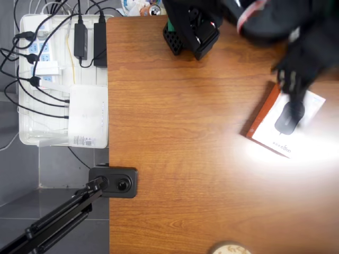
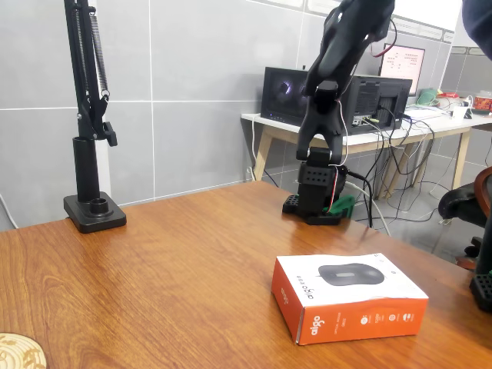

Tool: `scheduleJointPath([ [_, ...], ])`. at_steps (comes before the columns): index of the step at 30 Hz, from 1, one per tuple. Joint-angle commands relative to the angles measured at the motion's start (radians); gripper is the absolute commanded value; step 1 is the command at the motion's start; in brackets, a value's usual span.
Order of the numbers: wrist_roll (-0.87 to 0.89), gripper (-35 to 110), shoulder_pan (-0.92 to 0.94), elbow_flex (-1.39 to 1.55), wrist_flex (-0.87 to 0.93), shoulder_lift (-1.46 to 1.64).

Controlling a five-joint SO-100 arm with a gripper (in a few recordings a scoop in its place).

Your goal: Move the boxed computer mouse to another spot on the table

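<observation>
The boxed computer mouse (image 1: 278, 135) (image 2: 346, 296) lies flat on the table (image 1: 185, 132) (image 2: 169, 261), near its right edge in the overhead view. Its white face shows a dark mouse and its sides are orange-red. In the overhead view the black arm reaches from its base (image 1: 185, 32) to the right, and the gripper (image 1: 294, 87) hangs over the far end of the box as a dark blur. In the fixed view the arm (image 2: 327, 100) rises from its base and leaves the top of the picture, well above the box. Nothing touches the box there.
A white tray (image 1: 26, 135) of power strips, cables and a white router-like box sits off the table's left edge. A black camera clamp (image 1: 114, 182) grips the table's left edge, and a black stand (image 2: 92, 211) is at the far corner. A round light mat (image 1: 230, 248) (image 2: 19, 350) lies at the near edge.
</observation>
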Motion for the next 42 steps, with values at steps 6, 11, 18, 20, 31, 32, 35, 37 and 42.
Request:
scheduleJointPath([
  [6, -0.206, 103, -0.041, 0.095, 0.049, -0.104],
  [11, -0.308, 103, -0.063, 0.094, 0.005, -0.247],
  [18, -0.368, 103, -0.11, 0.055, -0.005, -0.449],
  [20, -0.373, 103, -0.12, 0.052, -0.008, -0.491],
  [31, -0.379, 103, -0.152, 0.054, -0.054, -0.681],
  [32, -0.379, 103, -0.155, 0.051, -0.06, -0.698],
  [35, -0.379, 103, -0.164, 0.043, -0.072, -0.746],
  [37, -0.379, 103, -0.173, 0.037, -0.077, -0.773],
  [42, -0.379, 103, -0.181, 0.015, -0.083, -0.83],
])
